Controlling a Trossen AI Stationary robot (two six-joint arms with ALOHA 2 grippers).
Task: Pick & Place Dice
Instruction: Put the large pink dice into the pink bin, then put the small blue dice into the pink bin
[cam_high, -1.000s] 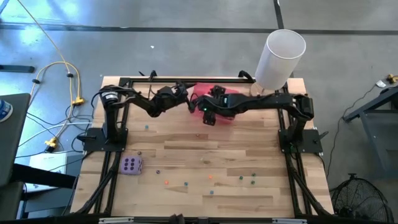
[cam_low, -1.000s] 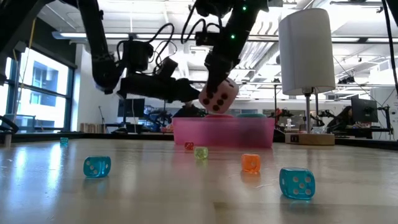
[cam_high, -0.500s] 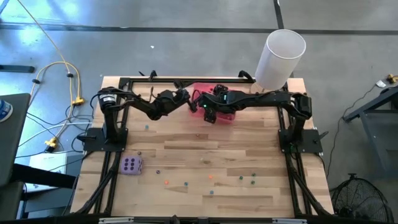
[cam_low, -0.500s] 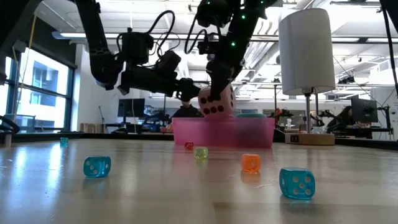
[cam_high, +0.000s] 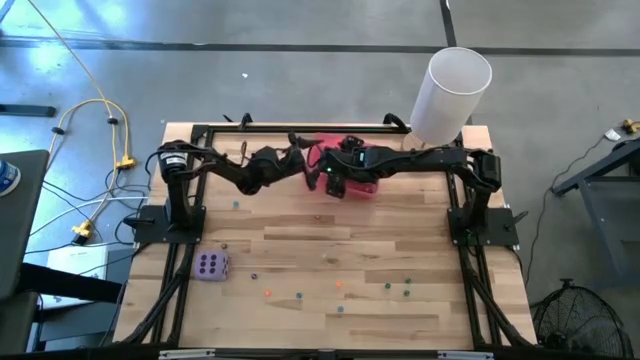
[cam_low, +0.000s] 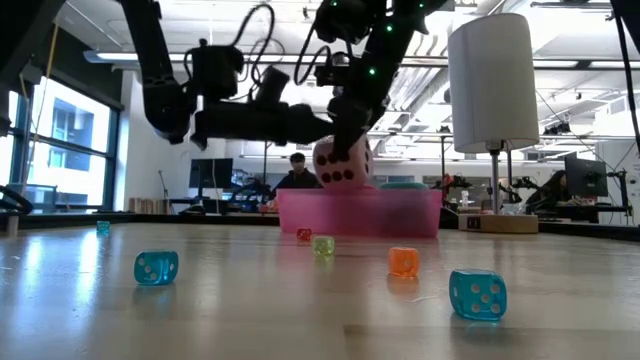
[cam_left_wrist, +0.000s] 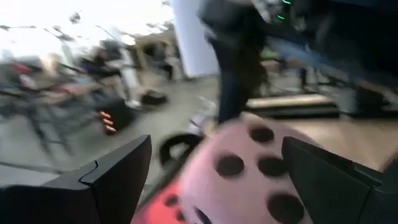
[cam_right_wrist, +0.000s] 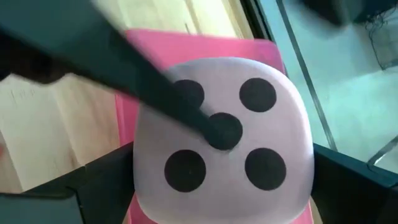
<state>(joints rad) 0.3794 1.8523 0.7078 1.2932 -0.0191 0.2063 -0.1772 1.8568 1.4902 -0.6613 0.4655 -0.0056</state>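
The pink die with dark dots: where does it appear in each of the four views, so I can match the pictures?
High view: hidden under the right claw, over the pink tray.
Low view: pink die at top centre, just above the tray.
Left wrist view: lower centre, between the left claw's fingers.
Right wrist view: fills the centre, five dots facing the camera.
Shared landmark: the pink tray.

1. Crowded above the pink tray: right gripper open around the pink die, left gripper open just beside it.
2. Blocked at the far right corner by a tall white cylinder.
3. Open across the middle boards of the table.
4. Dotted near the front edge with tiny dice; purple die at front left.
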